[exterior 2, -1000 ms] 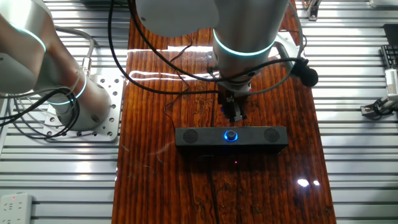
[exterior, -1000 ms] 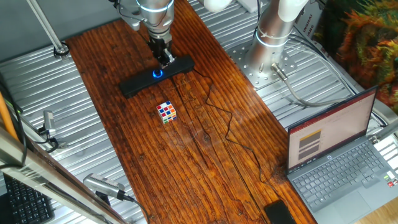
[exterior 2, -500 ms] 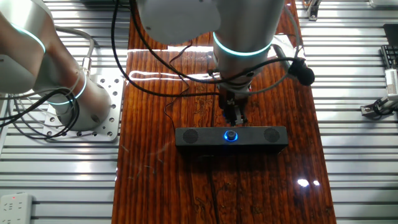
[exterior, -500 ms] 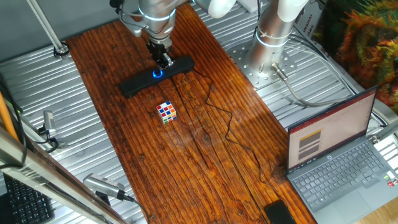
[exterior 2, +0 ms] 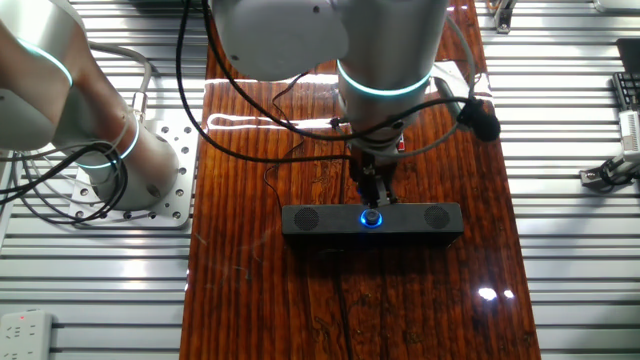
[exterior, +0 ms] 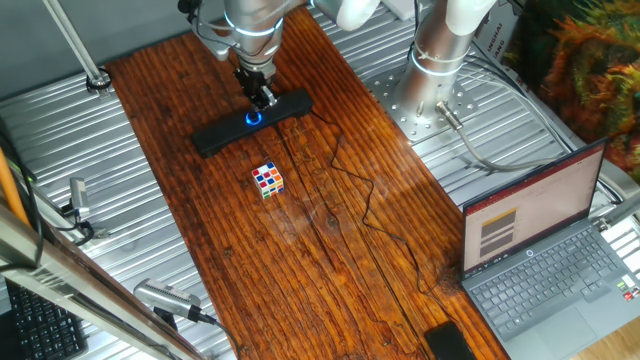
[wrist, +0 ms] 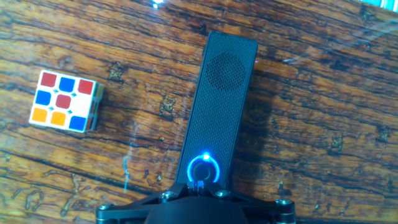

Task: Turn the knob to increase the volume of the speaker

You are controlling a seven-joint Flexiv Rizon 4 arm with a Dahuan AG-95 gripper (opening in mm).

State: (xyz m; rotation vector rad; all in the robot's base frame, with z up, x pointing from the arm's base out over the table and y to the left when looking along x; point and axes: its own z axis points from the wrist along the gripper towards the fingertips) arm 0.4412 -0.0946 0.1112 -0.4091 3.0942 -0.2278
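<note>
My gripper (exterior 2: 372, 200) hangs straight down over the middle of the speaker (exterior 2: 372, 219), which lies flat on the wooden table (exterior 2: 260, 300). My fingertips sit right at the knob (wrist: 203, 169), whose blue ring glows at the centre of the black bar. The fingers look drawn narrow around the dial, but I cannot tell whether they actually grip it. In my hand view the knob sits just ahead of my fingers. A puzzle cube (wrist: 64, 101) rests on the wood, well apart from the speaker.
</note>
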